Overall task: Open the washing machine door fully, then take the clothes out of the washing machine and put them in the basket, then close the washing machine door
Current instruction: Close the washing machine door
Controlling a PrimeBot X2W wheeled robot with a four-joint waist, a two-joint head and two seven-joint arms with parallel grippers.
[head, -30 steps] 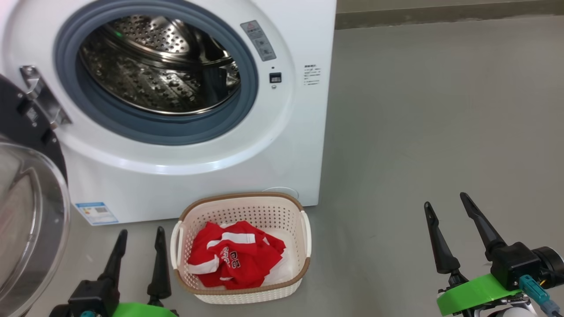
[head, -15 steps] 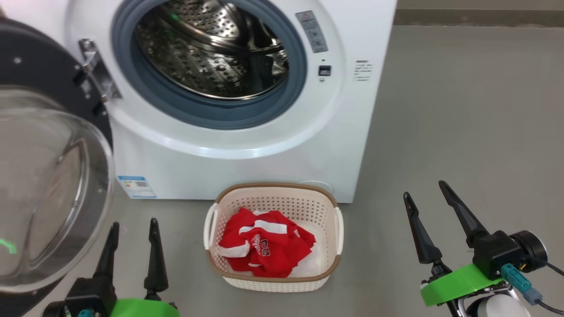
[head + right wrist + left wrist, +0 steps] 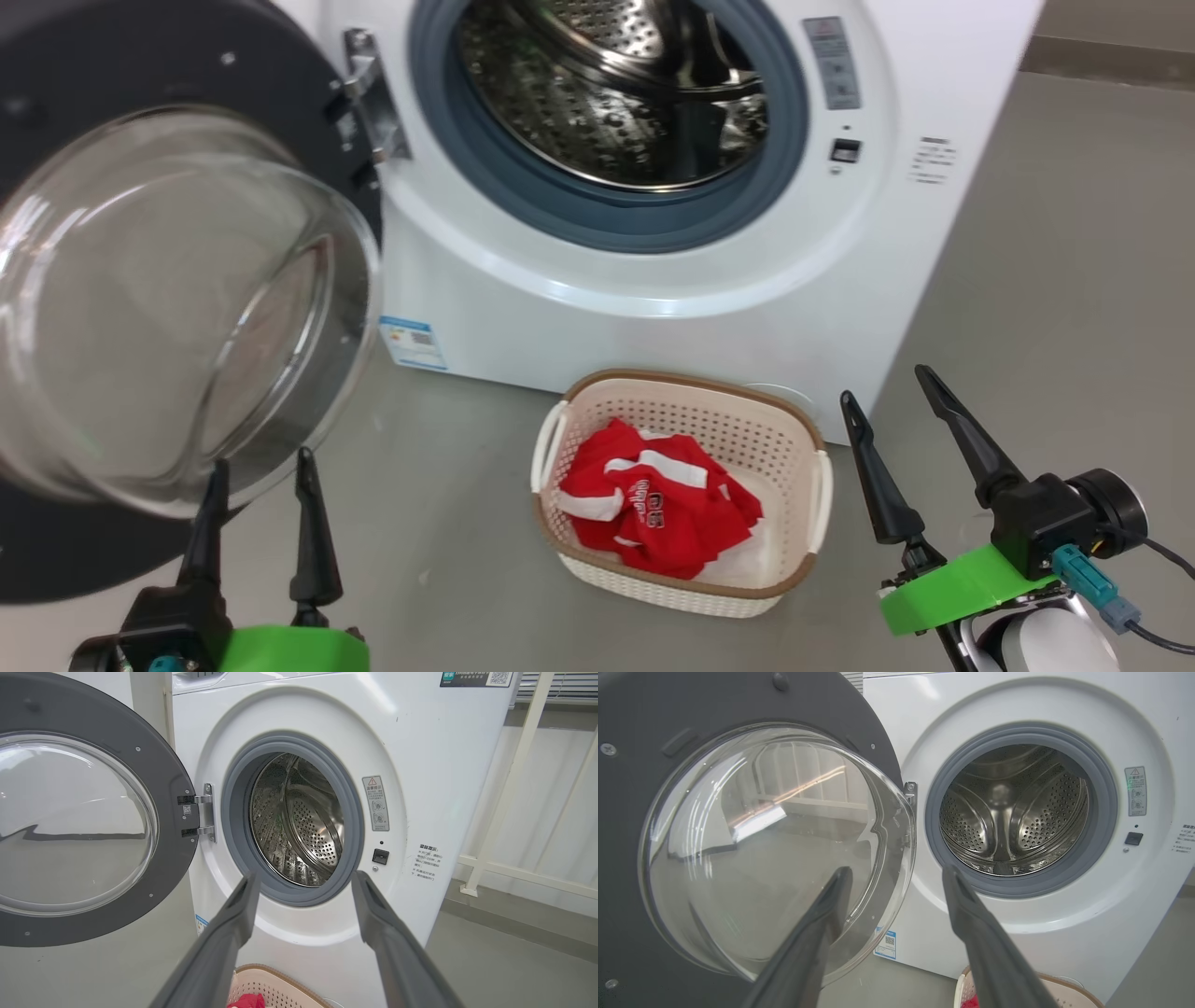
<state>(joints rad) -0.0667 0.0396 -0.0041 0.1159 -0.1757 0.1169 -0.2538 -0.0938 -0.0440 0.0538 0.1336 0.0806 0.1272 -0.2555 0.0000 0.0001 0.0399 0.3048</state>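
Jaws wide apart, nothing gripped, on left gripper [image 3: 261, 462] pointing at the swung-out washing machine door [image 3: 140, 56] and right gripper [image 3: 882, 383] just right of the basket [image 3: 681, 377], clothes [image 3: 653, 509] inside it between both grippers, washing machine [image 3: 653, 317] ahead.

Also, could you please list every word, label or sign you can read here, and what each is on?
No text reads clearly enough to quote.
Grey sticker on the washing machine: warning triangle; print too small.
Black notice beside it: too small.
Blue label low on the front: code square; text too small.
Dark label at the top: blurred.
Clothes in the basket: lettering crumpled, unreadable.
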